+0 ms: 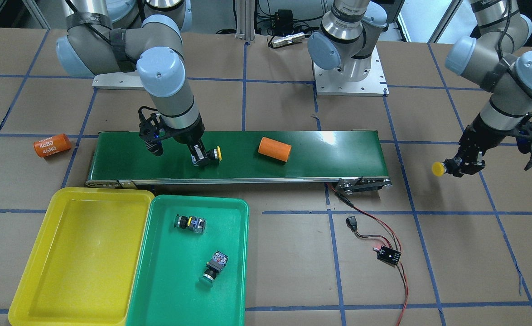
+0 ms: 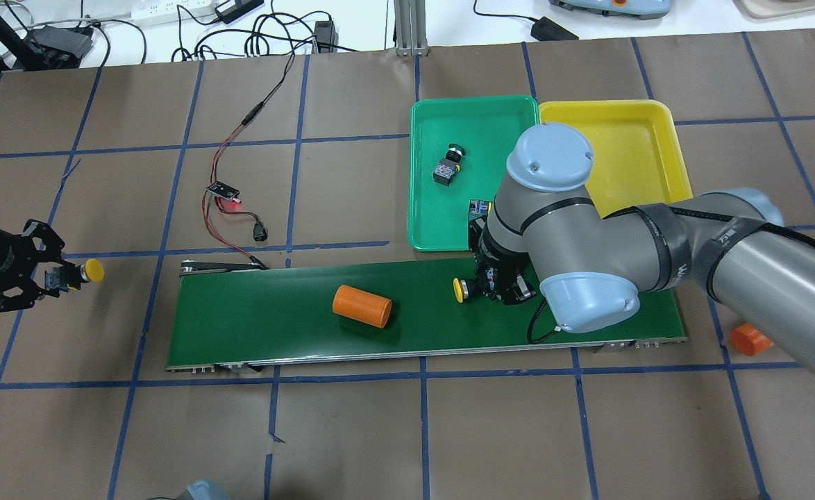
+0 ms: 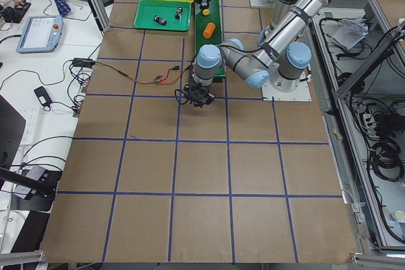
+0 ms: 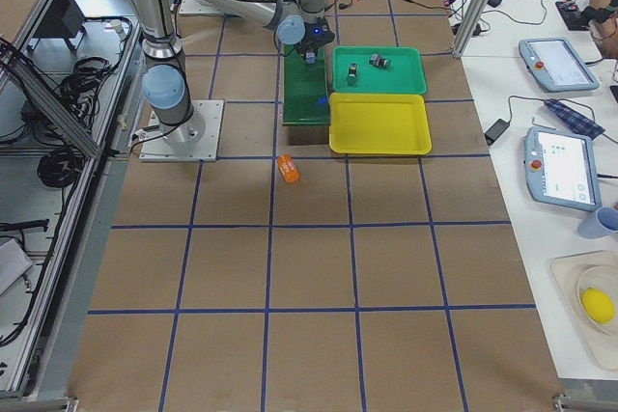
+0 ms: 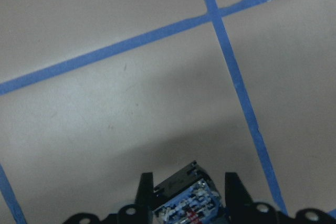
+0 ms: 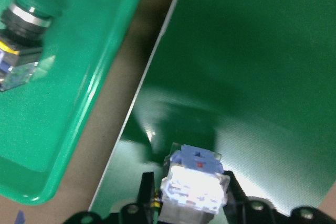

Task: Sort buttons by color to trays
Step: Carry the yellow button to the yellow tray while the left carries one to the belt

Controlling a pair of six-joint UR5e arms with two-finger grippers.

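So right now both arms have a yellow one each. The right gripper [image 6: 190, 182] is down over the conveyor belt [image 2: 275, 326], on the part of it toward the table's [image 1: 293, 271] right end. Its fingers [image 6: 148, 190] are pinched in tight on the grey-blue block of a yellow button [image 1: 215, 154], cap sticking out sideways along the belt. Can't tell if the button is actually touching the belt or sitting just above it.

The left gripper [image 5: 189, 181] is off past the belt's other end, toward the table's left end, over bare brown paper with blue tape lines. Its fingers [image 5: 145, 187] are closed in on both sides of the block of the other yellow button [image 2: 92, 270], cap pointing back toward the belt.

The trays sit side by side, touching, between the belt and the operators' edge of the table. The yellow tray [image 2: 616, 111] is the one nearer the table's right end, and the green tray [image 2: 425, 208] is next to it. In the green tray there's 1 green button [image 1: 191, 222] lying on its side near the belt-side rim, and a second green button [image 1: 215, 267] on its side closer to the middle, well apart from the first.

Other stuff: 1 orange cylinder [image 2: 361, 306] lies on its side mid-belt, and a second orange cylinder [image 1: 52, 145] lies on the paper just off the belt's right end. A small controller board [image 1: 388, 256] with a red light is wired to the belt's left end.
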